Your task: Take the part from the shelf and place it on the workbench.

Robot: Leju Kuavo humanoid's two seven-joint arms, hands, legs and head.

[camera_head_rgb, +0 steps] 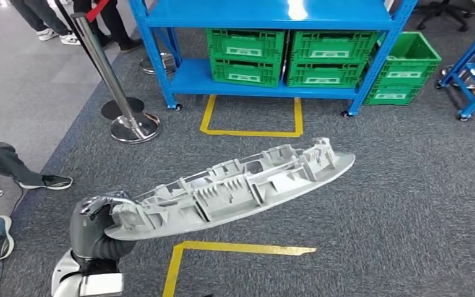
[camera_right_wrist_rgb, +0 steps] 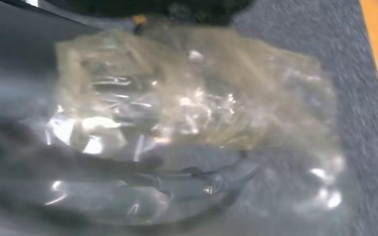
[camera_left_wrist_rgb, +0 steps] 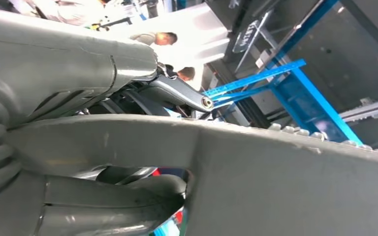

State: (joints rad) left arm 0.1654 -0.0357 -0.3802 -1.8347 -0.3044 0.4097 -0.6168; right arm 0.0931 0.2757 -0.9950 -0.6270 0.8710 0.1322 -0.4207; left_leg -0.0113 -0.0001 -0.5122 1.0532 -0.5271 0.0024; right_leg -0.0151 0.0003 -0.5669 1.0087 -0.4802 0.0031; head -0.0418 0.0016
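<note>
The left hand (camera_head_rgb: 99, 216) is reaching up from the lower left and gripping one end of the long grey part (camera_head_rgb: 235, 189); the part is hanging tilted over the grey carpet (camera_head_rgb: 377, 204), in front of the blue shelf (camera_head_rgb: 272, 18); the right hand (camera_right_wrist_rgb: 128, 172) is blurred behind clear plastic, so whether it is open or closed I cannot tell.

floor (camera_head_rgb: 408, 204): dark grey carpet, yellow tape lines (camera_head_rgb: 250, 131) | shelf (camera_head_rgb: 272, 13): blue metal on castors, green crates (camera_head_rgb: 245, 55) on its low tier, two more crates stacked on the floor beside it | far left: chrome barrier post (camera_head_rgb: 108, 77), people's shoes (camera_head_rgb: 54, 182) | light: bright glare on shelf top
</note>
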